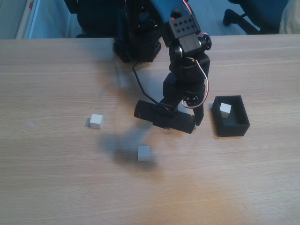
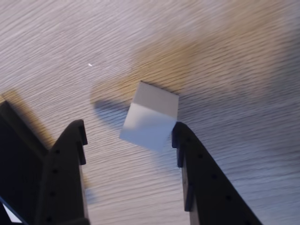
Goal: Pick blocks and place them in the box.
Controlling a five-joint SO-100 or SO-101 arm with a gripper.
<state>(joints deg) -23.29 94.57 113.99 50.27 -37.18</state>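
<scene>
One small plain white cube [image 2: 151, 117], judged light, rigid and smooth, is seen at 12 o'clock of the part-open, empty black two-finger gripper [image 2: 129, 133]; opposite flat faces are best pinched.

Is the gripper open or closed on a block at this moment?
Open. In the wrist view the gripper has its fingers spread, and a white block sits on the table at the fingertips, not clamped.

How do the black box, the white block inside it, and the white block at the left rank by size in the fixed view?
1. The black box, clearly the largest.
2 and 3. The block at the left and the block in the box look about equal; I would not rank them.
</scene>
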